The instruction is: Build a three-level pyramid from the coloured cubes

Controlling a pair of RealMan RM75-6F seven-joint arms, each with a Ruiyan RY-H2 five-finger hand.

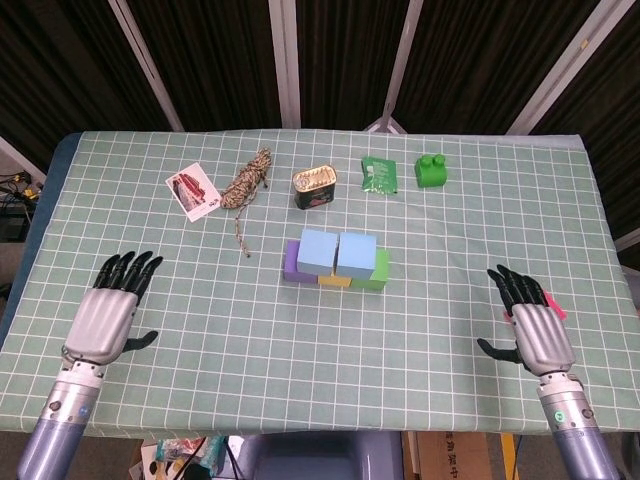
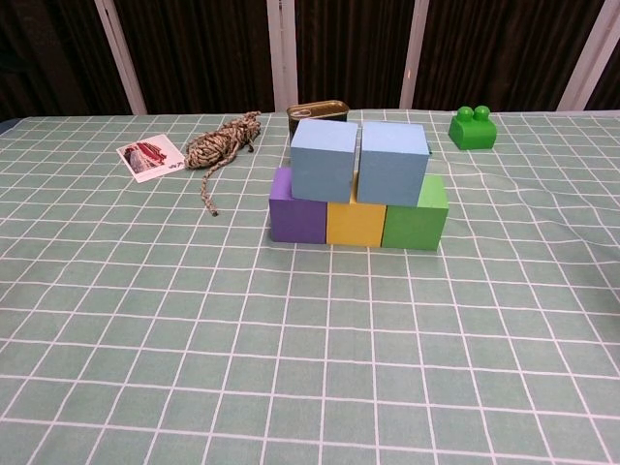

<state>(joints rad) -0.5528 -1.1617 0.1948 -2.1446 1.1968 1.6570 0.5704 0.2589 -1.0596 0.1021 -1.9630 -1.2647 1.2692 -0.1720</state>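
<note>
You had both hands well apart from the cube stack (image 1: 335, 259), your left hand (image 1: 104, 314) and right hand (image 1: 534, 325) empty, fingers spread wide.

Even overhead light, bright and sharp in both views, with only soft short shadows and a dark backdrop.

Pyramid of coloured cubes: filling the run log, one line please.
pyramid: two levels | pink cube: under right hand | left hand: open
</note>
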